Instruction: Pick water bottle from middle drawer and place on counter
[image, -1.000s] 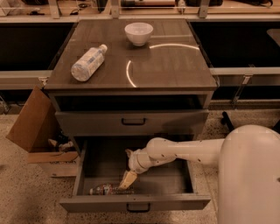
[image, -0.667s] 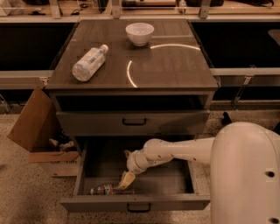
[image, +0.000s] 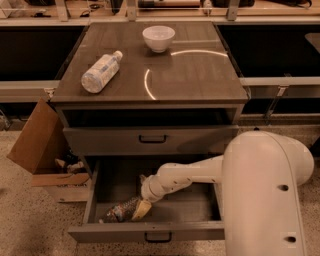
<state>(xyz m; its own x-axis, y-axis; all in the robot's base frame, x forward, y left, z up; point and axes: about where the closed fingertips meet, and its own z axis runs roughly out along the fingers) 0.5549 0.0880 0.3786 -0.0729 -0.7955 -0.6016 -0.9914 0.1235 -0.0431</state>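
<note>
The water bottle (image: 117, 212), small and crinkled with a reddish label, lies on its side at the front left of the open middle drawer (image: 150, 231). My gripper (image: 141, 210) reaches down into the drawer and is at the bottle's right end, touching or almost touching it. The white arm runs from it to the right, to my body at the lower right. The counter (image: 190, 75) is the dark wood-grain top above.
A bigger bottle with a pale label (image: 101, 72) lies on the counter's left side. A white bowl (image: 158, 38) stands at its back. The drawer above (image: 150, 140) is shut. An open cardboard box (image: 35, 140) sits on the floor to the left.
My gripper has moved slightly down and left, closer to the water bottle. My body fills more of the lower right. The bottle has turned slightly.
</note>
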